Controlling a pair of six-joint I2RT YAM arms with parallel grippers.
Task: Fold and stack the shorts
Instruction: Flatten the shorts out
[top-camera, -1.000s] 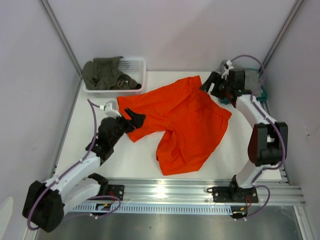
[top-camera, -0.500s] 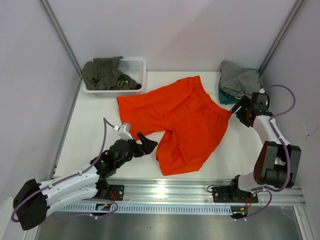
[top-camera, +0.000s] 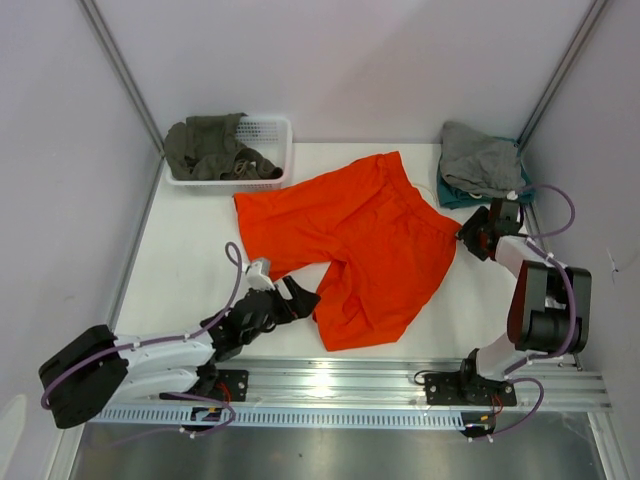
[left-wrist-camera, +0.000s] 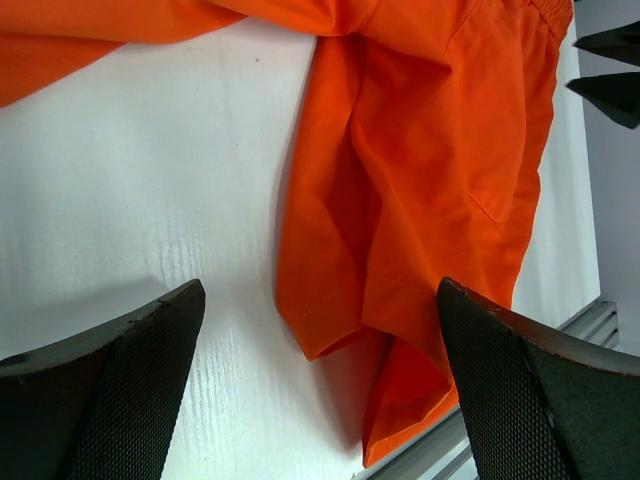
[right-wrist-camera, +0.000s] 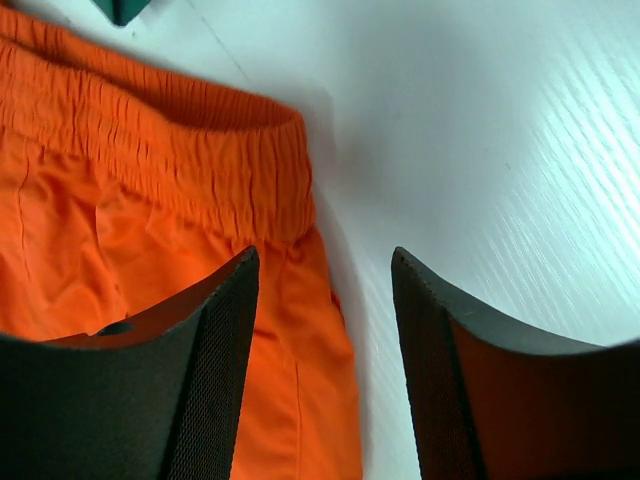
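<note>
The bright orange shorts (top-camera: 365, 240) lie spread flat on the white table, waistband toward the right, legs toward the left and the near edge. My left gripper (top-camera: 297, 298) is open and low, just left of the hem of the near leg (left-wrist-camera: 400, 300). My right gripper (top-camera: 472, 233) is open and low at the waistband's right corner; in the right wrist view the gathered waistband (right-wrist-camera: 180, 150) and side edge lie between its fingers (right-wrist-camera: 215, 380). Neither gripper holds anything.
A white basket (top-camera: 270, 135) with an olive-green garment (top-camera: 210, 145) stands at the back left. Grey and teal garments (top-camera: 480, 160) are piled at the back right. The metal rail (top-camera: 400, 375) runs along the near table edge.
My left gripper moved from the far leg down to the near leg's hem. My right gripper moved from above the waistband's far end to the waistband's right corner and lowered.
</note>
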